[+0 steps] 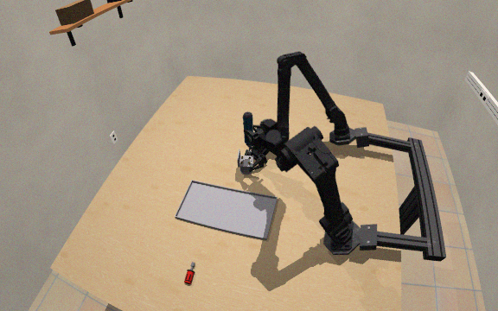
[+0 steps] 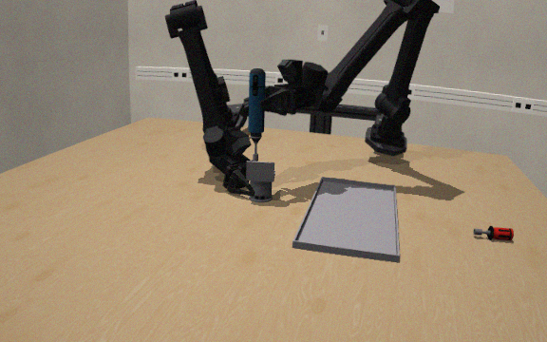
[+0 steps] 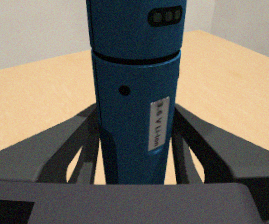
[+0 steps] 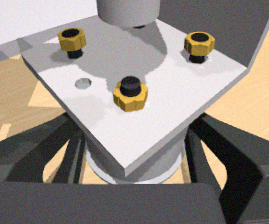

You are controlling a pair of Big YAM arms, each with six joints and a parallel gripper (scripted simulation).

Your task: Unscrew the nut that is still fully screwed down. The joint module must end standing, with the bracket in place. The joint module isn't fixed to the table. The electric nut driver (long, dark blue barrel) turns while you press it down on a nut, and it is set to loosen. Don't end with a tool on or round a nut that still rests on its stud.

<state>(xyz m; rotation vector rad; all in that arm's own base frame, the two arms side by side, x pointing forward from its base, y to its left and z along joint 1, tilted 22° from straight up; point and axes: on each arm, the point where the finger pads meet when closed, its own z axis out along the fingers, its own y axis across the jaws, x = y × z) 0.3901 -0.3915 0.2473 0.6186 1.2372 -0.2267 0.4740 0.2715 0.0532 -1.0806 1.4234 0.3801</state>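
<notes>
Near the joint module point(image 1: 245, 171) point(image 2: 262, 190) point(image 4: 171, 159), a shallow tray point(image 1: 227, 210) point(image 2: 351, 220); well apart, beyond the tray, a red-handled tool point(image 1: 189, 276) point(image 2: 500, 234) lying on the table point(image 1: 145, 216) point(image 2: 160, 266). Standing upright, that module, with the bracket point(image 1: 247, 161) point(image 2: 260, 171) point(image 4: 130, 142) on top and the right fingers closed round the body beneath. Pinched in the left fingers point(image 2: 257, 102), the upright blue nut driver point(image 1: 248, 125) point(image 2: 256, 102) point(image 3: 135, 105) point(image 4: 128, 9). Crowding close above the work, both arms, with much of the grip hidden from the top view. Visible only at the right wrist: a low nut point(image 4: 130, 96) with stud poking through, two raised nuts point(image 4: 71, 39) point(image 4: 199, 44), and the driver's socket over the far corner, contact impossible to tell.
</notes>
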